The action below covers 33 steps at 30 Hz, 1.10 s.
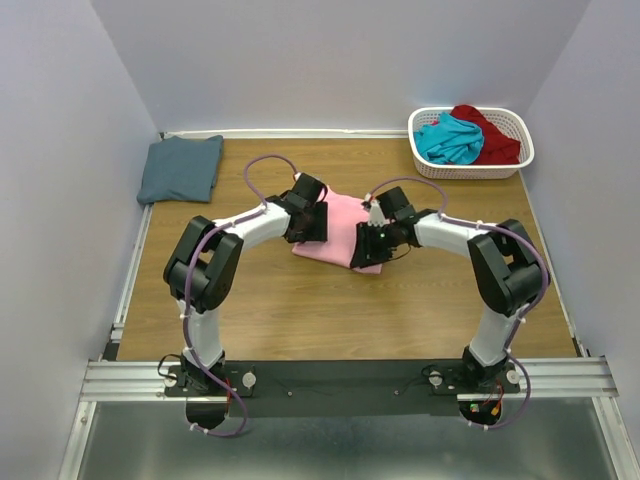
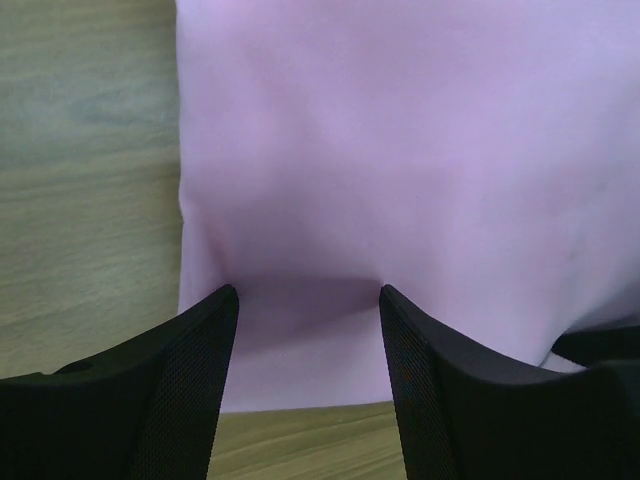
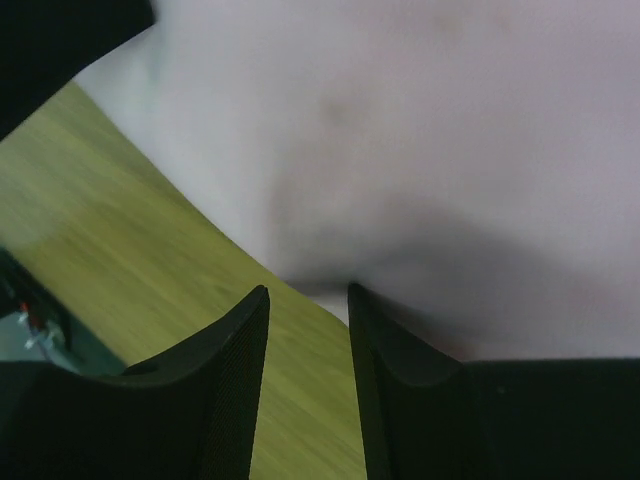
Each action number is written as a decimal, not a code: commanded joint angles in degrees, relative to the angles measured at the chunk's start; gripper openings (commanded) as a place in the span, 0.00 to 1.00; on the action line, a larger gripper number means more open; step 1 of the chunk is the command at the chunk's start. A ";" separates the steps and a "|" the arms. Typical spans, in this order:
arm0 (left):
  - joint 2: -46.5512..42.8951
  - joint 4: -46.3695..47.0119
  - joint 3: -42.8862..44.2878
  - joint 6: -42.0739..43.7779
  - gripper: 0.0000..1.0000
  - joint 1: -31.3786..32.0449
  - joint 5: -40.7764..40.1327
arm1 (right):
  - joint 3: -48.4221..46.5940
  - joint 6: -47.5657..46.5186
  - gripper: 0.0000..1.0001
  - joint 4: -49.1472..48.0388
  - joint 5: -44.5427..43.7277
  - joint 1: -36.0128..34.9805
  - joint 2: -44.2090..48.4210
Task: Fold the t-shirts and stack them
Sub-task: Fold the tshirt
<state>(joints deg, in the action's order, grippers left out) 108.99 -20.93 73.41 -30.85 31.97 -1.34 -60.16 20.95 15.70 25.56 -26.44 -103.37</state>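
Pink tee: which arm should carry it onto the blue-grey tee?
Left, probably. The left gripper sits at the left edge of the pink tee, nearest the blue-grey tee; the right gripper is on the other side.

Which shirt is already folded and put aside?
The blue-grey t-shirt, folded alone at far left. The pink t-shirt lies in the middle; the teal t-shirt and dark red t-shirt sit crumpled in the basket.
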 commanded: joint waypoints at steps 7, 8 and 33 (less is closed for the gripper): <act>-0.62 -5.17 -6.96 2.37 0.67 -2.43 -5.85 | -8.12 5.23 0.46 7.76 5.99 -18.81 -8.42; -0.71 -5.61 -7.05 2.72 0.67 -3.22 -6.99 | -9.09 5.85 0.46 7.68 7.12 -20.39 -8.77; -20.66 -7.37 -7.85 -12.90 0.70 0.91 -10.35 | -8.30 -5.30 0.49 10.40 -8.95 2.35 6.35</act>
<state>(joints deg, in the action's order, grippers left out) 87.88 -28.51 64.75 -37.10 30.41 -13.74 -66.26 19.29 24.36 18.44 -24.43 -93.36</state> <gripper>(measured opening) 0.705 0.484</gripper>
